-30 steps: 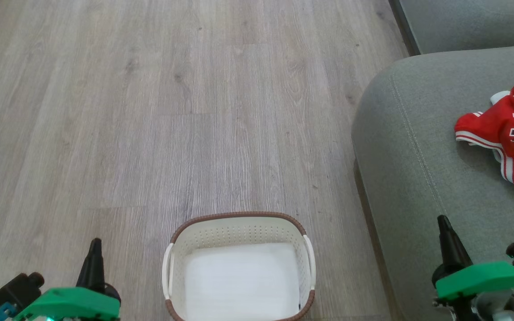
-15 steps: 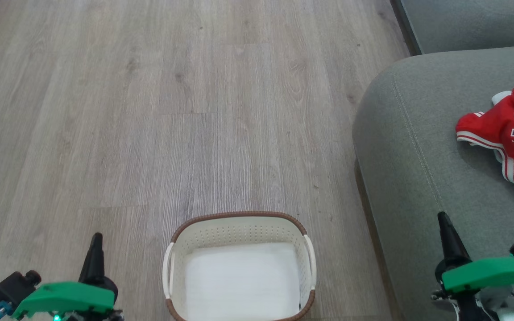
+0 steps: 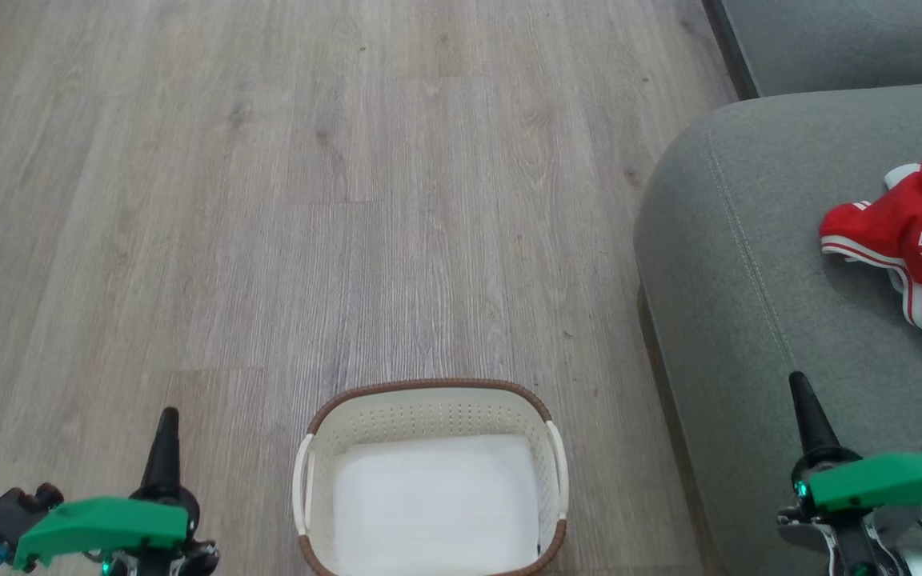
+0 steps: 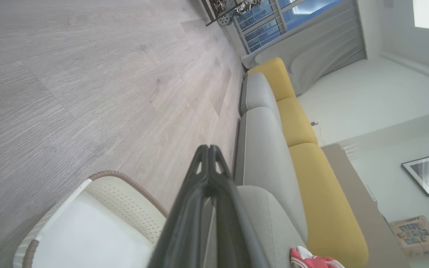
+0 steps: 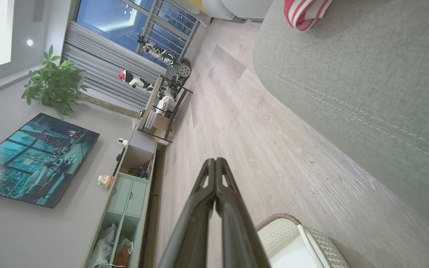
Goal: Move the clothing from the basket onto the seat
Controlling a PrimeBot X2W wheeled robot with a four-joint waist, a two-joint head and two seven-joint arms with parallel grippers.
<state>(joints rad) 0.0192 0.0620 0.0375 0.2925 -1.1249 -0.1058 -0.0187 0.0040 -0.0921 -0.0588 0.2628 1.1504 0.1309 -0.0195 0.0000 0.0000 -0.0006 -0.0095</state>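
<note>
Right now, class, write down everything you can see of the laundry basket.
The laundry basket is small, rounded-rectangular, of white plastic with perforated walls, a brown woven-look rim and a white handle on each side. It stands upright on the grey wood-look floor, left of the grey-green seat and apart from it. Its pale flat bottom is bare: nothing lies in it. Its near end is cut off by the head view's lower edge.

Picture edges cut off the clothing (image 3: 905, 244) and the basket (image 3: 429, 416).
</note>
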